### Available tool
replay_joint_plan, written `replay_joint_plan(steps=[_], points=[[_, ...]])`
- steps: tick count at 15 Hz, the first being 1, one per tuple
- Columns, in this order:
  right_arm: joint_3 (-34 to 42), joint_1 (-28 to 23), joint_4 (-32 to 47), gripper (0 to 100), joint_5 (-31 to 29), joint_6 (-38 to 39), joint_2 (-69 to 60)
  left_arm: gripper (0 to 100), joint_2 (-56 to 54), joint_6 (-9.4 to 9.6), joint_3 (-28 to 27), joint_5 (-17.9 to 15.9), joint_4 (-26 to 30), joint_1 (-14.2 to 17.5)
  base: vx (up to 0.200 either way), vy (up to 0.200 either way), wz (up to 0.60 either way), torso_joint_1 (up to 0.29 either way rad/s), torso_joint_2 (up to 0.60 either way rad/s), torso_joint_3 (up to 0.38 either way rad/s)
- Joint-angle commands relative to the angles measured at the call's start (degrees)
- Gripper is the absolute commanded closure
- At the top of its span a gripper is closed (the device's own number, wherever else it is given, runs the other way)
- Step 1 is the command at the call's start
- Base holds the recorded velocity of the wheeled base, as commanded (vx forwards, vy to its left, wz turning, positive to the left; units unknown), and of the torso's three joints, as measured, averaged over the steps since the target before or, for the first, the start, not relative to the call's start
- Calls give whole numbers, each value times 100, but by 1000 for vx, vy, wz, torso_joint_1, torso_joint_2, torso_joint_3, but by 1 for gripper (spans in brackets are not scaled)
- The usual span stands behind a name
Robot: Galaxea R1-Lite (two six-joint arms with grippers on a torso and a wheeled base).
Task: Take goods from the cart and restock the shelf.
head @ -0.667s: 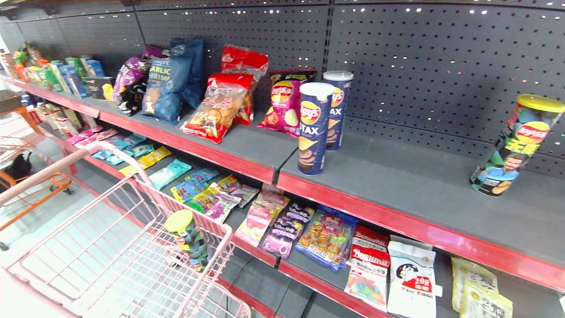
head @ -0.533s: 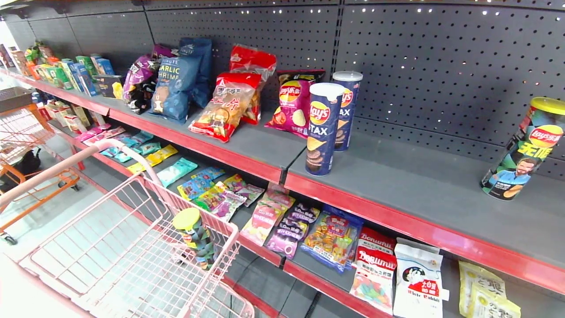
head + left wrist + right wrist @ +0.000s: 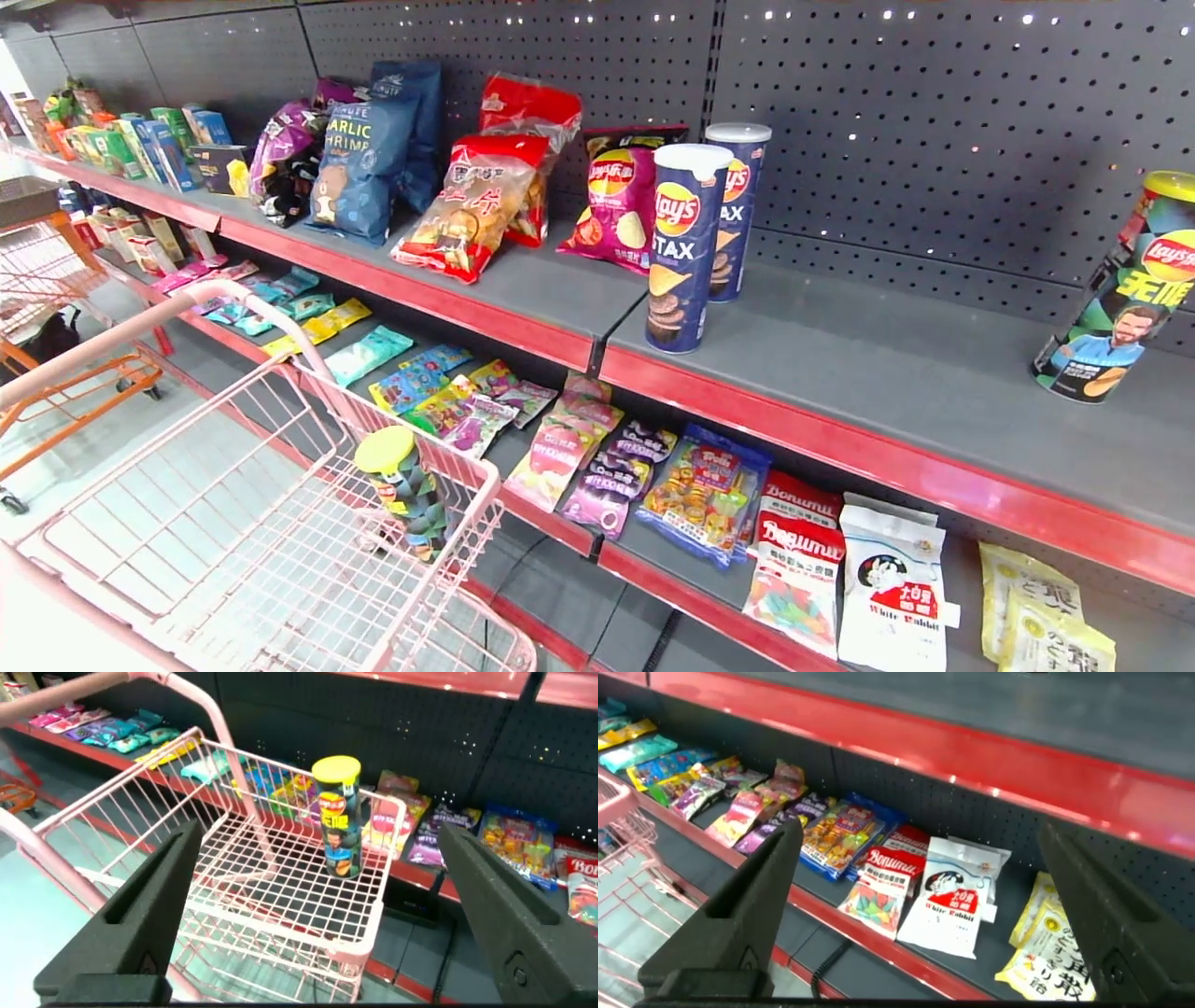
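Nearest, we see the left tool (image 3: 319, 835), its two fingers spread wide and holding nothing, above the pink cart (image 3: 121, 812). Inside the cart, a yellow-lidded can (image 3: 338, 817) stands upright on the wire floor, in the corner beside the shelving. Likewise released, the right tool (image 3: 920, 831) hangs before the lower shelf (image 3: 906, 952), where a red candy bag (image 3: 887, 882) and a white candy bag (image 3: 957, 896) lie side by side among other flat packets. Beyond, on the upper shelf (image 3: 840, 373), we note two blue cans (image 3: 686, 247) standing one behind the other. Leaning chip bags (image 3: 467, 205) are to their left. A second yellow-lidded can (image 3: 1116, 299) stands well apart to their right. Farthest, a dark pegboard (image 3: 934, 140) backs the shelf.
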Motion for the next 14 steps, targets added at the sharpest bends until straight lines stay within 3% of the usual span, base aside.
replay_joint_plan(steps=[1,8,9,11,12,13,14], points=[[0,1,2,0,1,8,5,0,0,0,0,0,0,2,0,0,0,-193,481,300],[0,1,2,0,1,-1,5,0,35,9,-97,-114,-70,2,0,0,0,-195,542,342],[0,1,2,0,1,8,5,0,782,-79,-1072,-167,-88,-156,0,0,0,-115,364,237],[0,1,2,0,1,-1,5,0,3349,-1107,-3604,167,-123,-226,0,0,0,-54,164,112],[0,1,2,0,1,-1,5,0,4069,-1143,-3990,202,-149,-200,0,0,0,-32,76,51],[0,1,2,0,1,-1,5,0,4403,-1081,-3929,167,-290,-200,0,0,0,0,0,0],[0,1,2,0,1,-1,5,0,5045,-1037,-3472,0,-861,-200,0,0,0,0,0,0]])
